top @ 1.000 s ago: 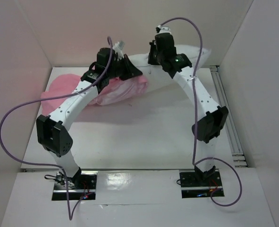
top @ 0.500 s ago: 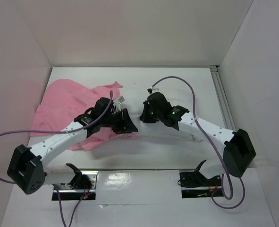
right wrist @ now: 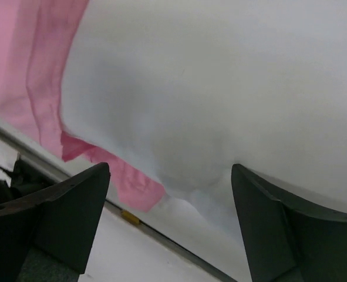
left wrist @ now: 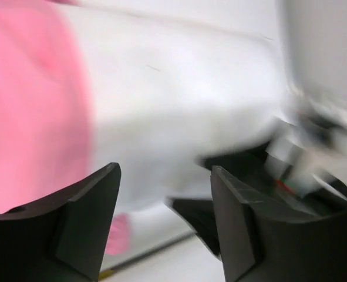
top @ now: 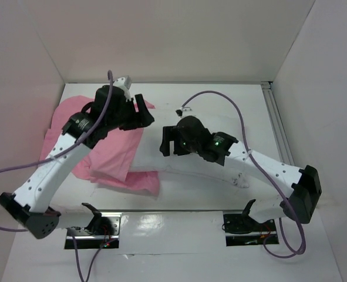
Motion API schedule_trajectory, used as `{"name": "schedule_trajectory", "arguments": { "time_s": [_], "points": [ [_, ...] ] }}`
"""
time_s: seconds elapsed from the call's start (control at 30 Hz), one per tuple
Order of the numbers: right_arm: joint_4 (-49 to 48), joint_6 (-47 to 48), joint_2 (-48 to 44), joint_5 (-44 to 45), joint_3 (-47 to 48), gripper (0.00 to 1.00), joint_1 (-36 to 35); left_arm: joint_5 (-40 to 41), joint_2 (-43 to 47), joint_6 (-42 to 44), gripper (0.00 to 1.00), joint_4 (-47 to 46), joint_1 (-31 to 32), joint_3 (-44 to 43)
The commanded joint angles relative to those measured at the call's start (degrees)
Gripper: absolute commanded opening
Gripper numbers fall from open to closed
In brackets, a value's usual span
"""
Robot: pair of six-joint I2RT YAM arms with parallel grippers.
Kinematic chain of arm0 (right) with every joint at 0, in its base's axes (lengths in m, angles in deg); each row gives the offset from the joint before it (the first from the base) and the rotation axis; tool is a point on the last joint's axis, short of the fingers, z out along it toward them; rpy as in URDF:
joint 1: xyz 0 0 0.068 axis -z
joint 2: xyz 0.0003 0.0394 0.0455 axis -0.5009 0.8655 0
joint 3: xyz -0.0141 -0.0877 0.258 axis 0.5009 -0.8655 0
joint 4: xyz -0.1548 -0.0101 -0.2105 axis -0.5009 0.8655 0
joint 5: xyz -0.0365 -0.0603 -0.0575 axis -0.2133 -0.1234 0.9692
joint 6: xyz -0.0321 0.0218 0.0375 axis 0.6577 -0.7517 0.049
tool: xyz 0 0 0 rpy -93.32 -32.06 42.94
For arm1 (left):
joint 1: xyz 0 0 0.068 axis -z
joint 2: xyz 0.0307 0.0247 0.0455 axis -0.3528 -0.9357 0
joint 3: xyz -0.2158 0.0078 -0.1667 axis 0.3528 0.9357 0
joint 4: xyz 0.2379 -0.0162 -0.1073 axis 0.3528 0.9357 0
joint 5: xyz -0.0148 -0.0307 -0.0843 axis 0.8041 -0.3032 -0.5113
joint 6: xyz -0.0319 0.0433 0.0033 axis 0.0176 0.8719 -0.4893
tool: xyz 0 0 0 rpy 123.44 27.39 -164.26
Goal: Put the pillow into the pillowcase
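The white pillow (top: 147, 154) lies flat across the middle of the table, its left end tucked inside the mouth of the pink pillowcase (top: 111, 158), which is spread out at the left. My left gripper (top: 139, 111) hovers open above the pillowcase's far edge, next to the pillow's left end. My right gripper (top: 168, 144) is open just over the pillow's left half. The left wrist view is blurred, with the pillow (left wrist: 179, 88) and pillowcase (left wrist: 32, 106) beyond empty open jaws. In the right wrist view the pillow (right wrist: 220, 76) goes into the pillowcase (right wrist: 38, 70), and nothing sits between the fingers.
White walls close in the table at the back and both sides. An aluminium rail (top: 277, 120) runs along the right edge. Purple cables (top: 217, 97) loop off both arms. The arm bases (top: 94, 226) sit at the near edge.
The right arm came down from the raised back position toward the table. Both grippers went from shut to open, and the pillow and pillowcase now lie flat on the table.
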Motion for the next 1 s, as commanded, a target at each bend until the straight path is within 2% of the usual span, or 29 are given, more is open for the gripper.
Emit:
{"name": "schedule_trajectory", "arguments": {
  "time_s": [0.0, 0.1, 0.2, 0.23, 0.33, 0.43, 0.47, 0.5, 0.53, 0.57, 0.6, 0.67, 0.73, 0.77, 0.83, 0.87, 0.9, 0.93, 0.97],
  "points": [
    [10.44, 0.35, -3.7, 15.07, 7.77, 0.92, -0.15, 20.86, -8.94, 1.39, 0.82, 15.26, -0.44, -6.01],
    [19.12, -3.17, -5.72, 25.71, 10.33, 0.94, 0.63, 26.23, -13.16, 1.38, 0.88, 16.42, 0.97, -6.63],
    [25.47, -6.44, -5.73, 29.69, 11.66, 0.99, 7.64, 30.36, -16.06, 1.38, 0.88, 17.2, 2.11, -8.46],
    [25.49, -6.44, -6.43, 28.56, 11.14, 0.99, 13.41, 31.16, -16.86, 0.77, 0.88, 17.21, 2.11, -9.17],
    [23.92, -3.81, -7.05, 24.52, 9.21, 1.0, 19.52, 33.97, -19.84, 0.77, 0.88, 18.78, 2.11, -11.72],
    [20.75, 2.5, -7.05, 12.94, 5.0, 1.0, 34.59, 35.91, -24.68, -0.9, 0.82, 23.18, 2.11, -14.8],
    [19.87, 3.49, -7.05, 9.16, 3.59, 1.0, 37.87, 35.91, -26.51, -1.42, 0.73, 23.97, 2.11, -15.41],
    [16.91, 4.45, -7.05, 0.07, 2.01, 1.0, 40.86, 35.91, -27.14, -1.43, 0.68, 24.59, 2.11, -15.94],
    [15.22, 5.25, -7.05, -4.54, 0.08, 1.0, 43.59, 35.91, -27.67, -1.43, 0.6, 24.59, 2.11, -16.64],
    [14.07, 5.25, -7.05, -8.42, -3.51, 1.0, 47.97, 35.91, -27.68, -0.73, 0.48, 24.59, 2.11, -16.65],
    [12.5, 5.25, -7.66, -15.24, -5.37, 1.0, 49.4, 35.22, -28.98, -0.2, 0.28, 24.59, 2.11, -17.52],
    [7.75, 5.25, -7.66, -20.65, -10.37, 1.0, 51.17, 35.21, -30.04, 0.5, 0.09, 24.59, 2.11, -19.63],
    [3.89, 5.25, -8.19, -26.43, -13.03, 1.0, 51.18, 34.51, -30.92, 1.3, 0.0, 25.38, 2.11, -21.47],
    [2.91, 5.25, -8.19, -28.3, -14.95, 1.0, 51.18, 33.64, -31.45, 1.82, 0.0, 25.99, 2.11, -23.57],
    [-1.11, 5.25, -7.4, -33.64, -16.46, 0.81, 49.17, 31.01, -31.45, 4.1, 0.0, 26.0, 2.11, -27.09],
    [-3.23, 5.25, -7.4, -35.68, -18.21, 0.7, 47.68, 27.25, -31.98, 4.8, 0.0, 25.22, 2.11, -28.33],
    [-5.77, 2.56, -7.4, -37.35, -19.18, 0.51, 44.36, 24.25, -31.98, 6.99, 0.0, 24.43, 2.72, -29.64],
    [-8.93, 0.53, -8.88, -40.5, -20.24, 0.09, 42.76, 20.83, -32.76, 8.05, 0.0, 23.37, 2.73, -30.79],
    [-15.23, -1.49, -9.42, -41.49, -20.86, 0.0, 41.43, 14.01, -33.29, 8.76, 0.0, 22.49, 3.51, -33.5]
  ]
}}
